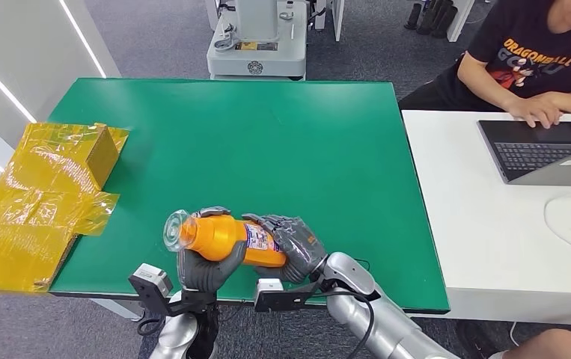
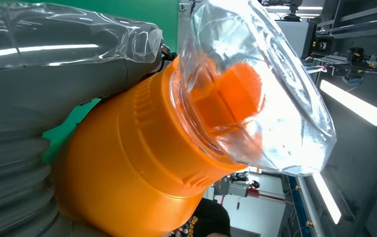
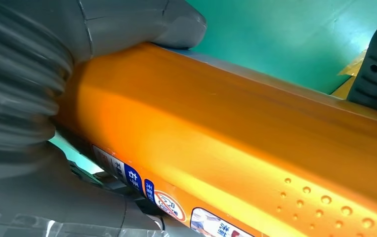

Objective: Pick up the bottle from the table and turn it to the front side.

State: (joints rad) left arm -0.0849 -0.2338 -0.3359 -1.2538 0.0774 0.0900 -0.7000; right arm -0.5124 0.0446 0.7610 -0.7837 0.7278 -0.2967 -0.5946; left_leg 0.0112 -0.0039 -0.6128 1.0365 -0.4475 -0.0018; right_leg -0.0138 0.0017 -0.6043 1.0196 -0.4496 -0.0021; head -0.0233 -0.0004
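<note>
An orange bottle (image 1: pixel 226 238) with a clear plastic cap cover lies on its side, lifted above the near edge of the green table (image 1: pixel 267 142). My left hand (image 1: pixel 206 271) grips it from below near the cap end. My right hand (image 1: pixel 295 243) wraps the base end, where a blue and white label shows. Close up, the left wrist view has the orange bottle (image 2: pixel 132 168) with its clear cover pointing away, held against my left hand (image 2: pixel 33 98). In the right wrist view the bottle's orange side (image 3: pixel 235 133) and label strip lie in my right hand (image 3: pixel 38 64).
A yellow wrapped box (image 1: pixel 80 153) and crumpled yellow film (image 1: pixel 20 224) lie at the table's left edge. A white desk (image 1: pixel 492 224) adjoins on the right, where a person (image 1: pixel 544 60) works at a laptop (image 1: pixel 544 149). A grey machine base (image 1: pixel 256 45) stands beyond the table.
</note>
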